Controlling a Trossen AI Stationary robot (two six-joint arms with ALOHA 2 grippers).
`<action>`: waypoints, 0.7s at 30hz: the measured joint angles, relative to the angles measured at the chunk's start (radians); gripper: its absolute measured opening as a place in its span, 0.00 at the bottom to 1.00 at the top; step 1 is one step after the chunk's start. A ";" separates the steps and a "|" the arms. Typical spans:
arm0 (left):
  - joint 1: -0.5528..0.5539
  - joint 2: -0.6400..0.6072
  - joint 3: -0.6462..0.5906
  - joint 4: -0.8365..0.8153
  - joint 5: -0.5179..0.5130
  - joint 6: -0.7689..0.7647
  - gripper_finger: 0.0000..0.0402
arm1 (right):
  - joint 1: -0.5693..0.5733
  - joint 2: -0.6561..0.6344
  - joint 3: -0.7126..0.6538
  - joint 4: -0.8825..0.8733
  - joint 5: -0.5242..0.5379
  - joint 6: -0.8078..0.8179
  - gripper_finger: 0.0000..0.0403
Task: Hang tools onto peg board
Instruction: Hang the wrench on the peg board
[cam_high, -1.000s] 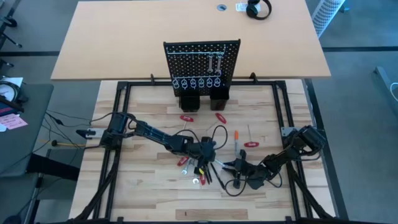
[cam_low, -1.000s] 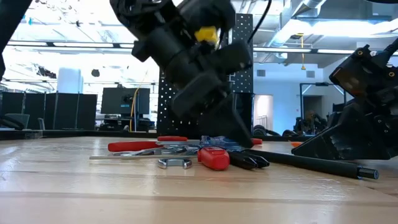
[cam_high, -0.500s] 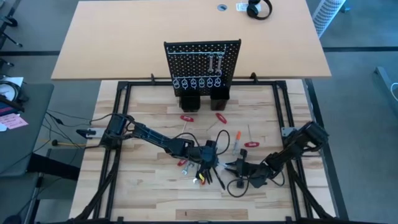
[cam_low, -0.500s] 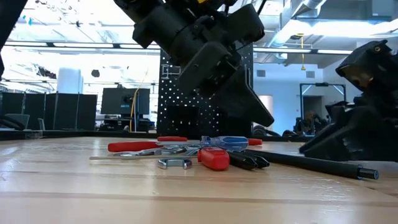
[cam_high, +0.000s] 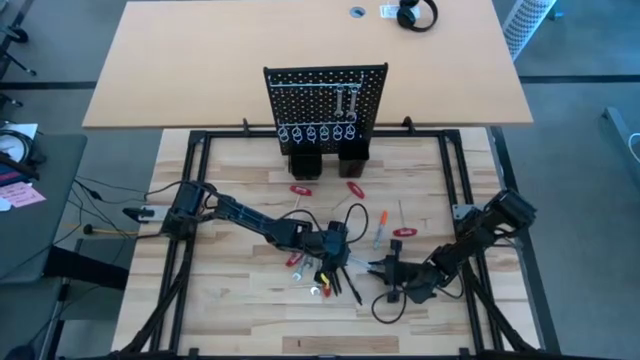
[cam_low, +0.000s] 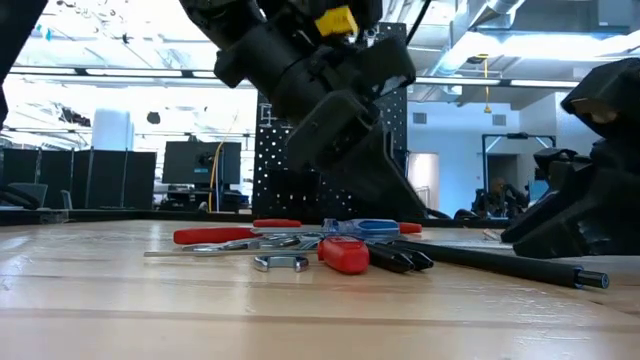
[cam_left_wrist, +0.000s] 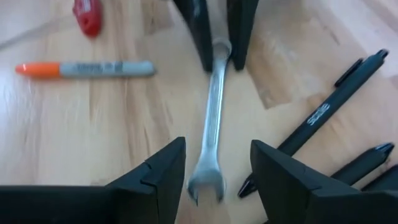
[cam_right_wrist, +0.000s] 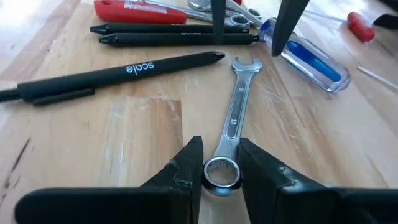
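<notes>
- R gripper (cam_right_wrist: 217, 177) low over the table's front right part, narrow, its two fingers (cam_right_wrist: 183, 171) closed on the ring end of a silver wrench (cam_right_wrist: 233, 134). R wrist view shows the wrench flat on the wood, open end pointing away toward the pile; high view shows the wrench sticking out of the gripper (cam_high: 385, 268) toward the L one.
- L gripper (cam_left_wrist: 214, 171) over the tool pile mid-table, fingers spread wide, nothing between them but the wrench's (cam_left_wrist: 210, 134) open end below. L wrist view looks down on it and also catches the R gripper's fingers on the far end of the same wrench.
- Table (cam_high: 240, 300): light wood w/ black frame; both arms reach in toward its front centre in high view, L gripper (cam_high: 335, 250) just beside the R one.
- Peg board (cam_high: 325, 105) upright at the table's back edge, well apart from both grippers; two silver wrenches (cam_high: 345, 100) hang on it, row of ring hooks below, two black holders at its foot. Low view shows only a strip of it (cam_low: 270, 160) behind the L arm.
- Black pens (cam_right_wrist: 124, 68) beside the wrench; one reads "scale" in both wrist views.
- Blue-handled screwdriver (cam_right_wrist: 308, 56) just past the wrench's open end; low view shows it (cam_low: 360, 227) lying atop the pile.
- Orange-capped marker (cam_left_wrist: 84, 68) clear in L wrist view and high view.
- Red-handled pieces (cam_high: 300, 189) scattered btw pile and board.
</notes>
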 joint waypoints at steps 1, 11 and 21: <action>0.004 0.000 -0.007 0.002 0.000 -0.012 0.44 | 0.005 0.000 0.000 0.000 0.011 -0.005 0.22; 0.024 0.000 -0.022 0.020 0.030 -0.066 0.43 | 0.027 -0.002 0.019 -0.005 0.059 -0.073 0.22; 0.024 0.000 -0.022 0.050 0.079 -0.092 0.43 | 0.012 -0.004 0.181 -0.328 0.075 -0.124 0.22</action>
